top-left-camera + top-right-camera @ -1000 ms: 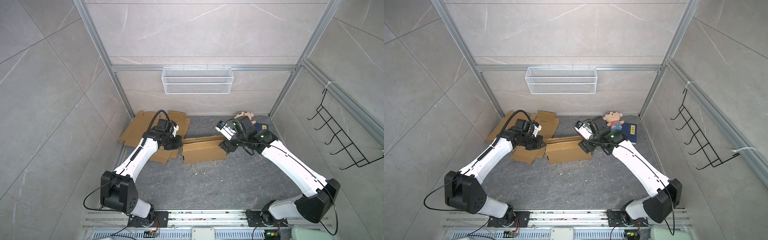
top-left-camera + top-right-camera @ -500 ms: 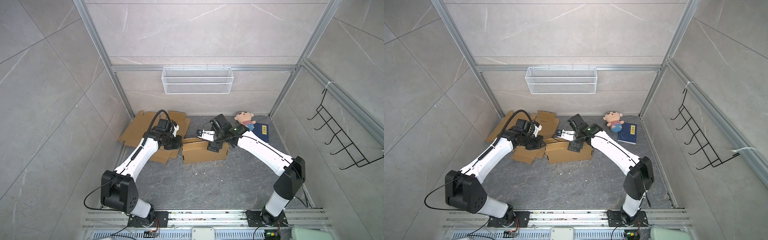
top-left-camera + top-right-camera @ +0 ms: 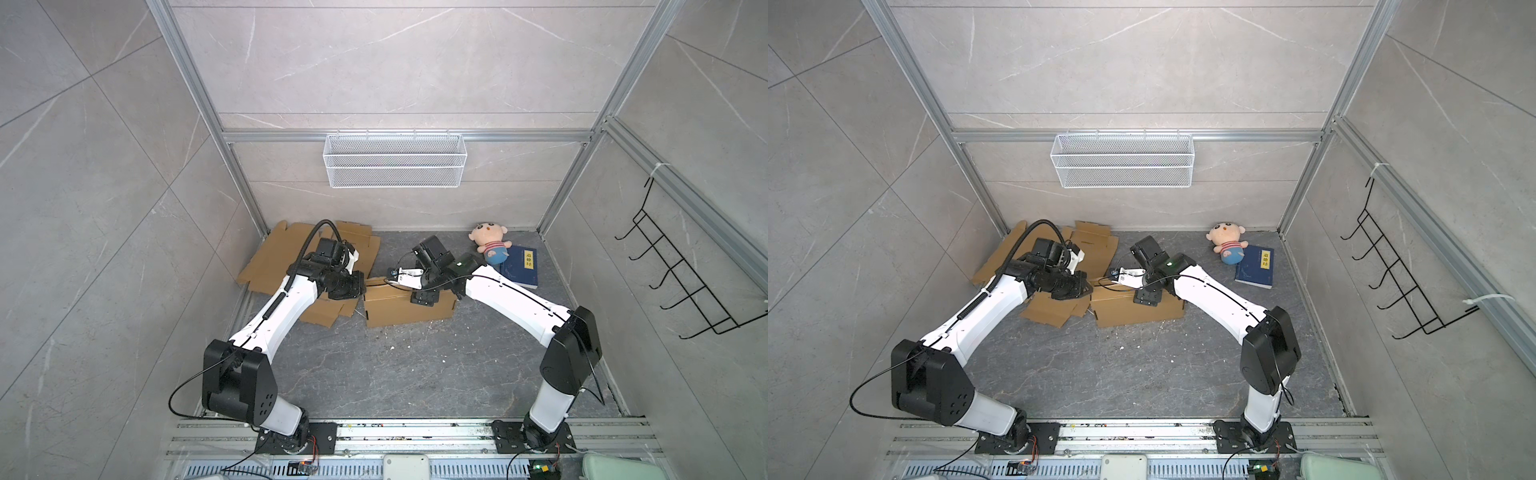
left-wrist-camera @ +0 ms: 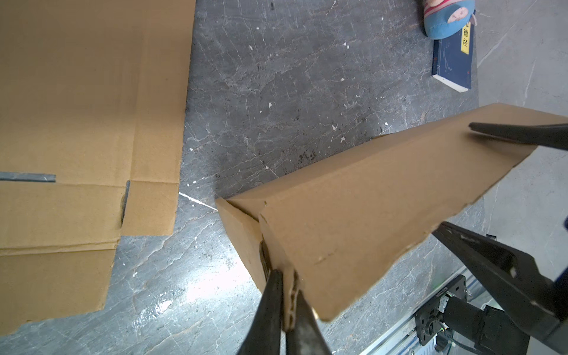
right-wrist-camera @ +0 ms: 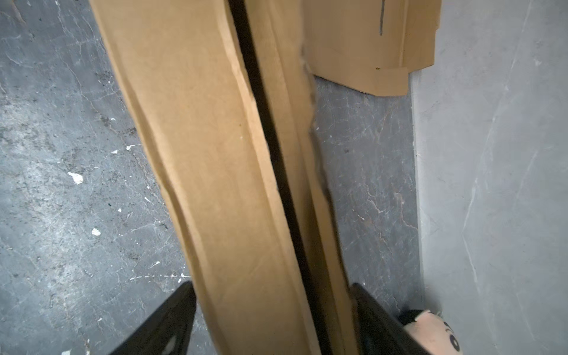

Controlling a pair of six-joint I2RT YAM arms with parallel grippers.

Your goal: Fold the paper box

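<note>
Well, starting at the far left corner, flat cardboard sheets (image 3: 274, 266) lie spread on the dark floor (image 3: 415, 365), reaching up to the left wall. My left arm stretches over their near edge. My left gripper (image 3: 360, 286) sits just right of them at the left end of the box (image 3: 399, 311). In the left wrist view its jaws are pinched together on a raw corrugated edge at that end (image 4: 287, 276), with only the cardboard between them.

The box stands on the floor at the far middle, seen in both top views (image 3: 1133, 309). Its long axis runs left to right. One short end points at the flat sheets and the other toward the toys on the right. A broad brown face is turned toward the near side.

My right gripper (image 3: 424, 297) comes down on the right half of the box. Its jaws stand wide apart, one finger (image 5: 172, 316) on the near side of the top and the other on the far side. I cannot tell whether they press it.

Further right, a plush doll (image 3: 490, 247) leans on a blue book (image 3: 519, 266) lying flat by the far right corner. A black hook rack (image 3: 685, 274) hangs on the right wall.
</note>
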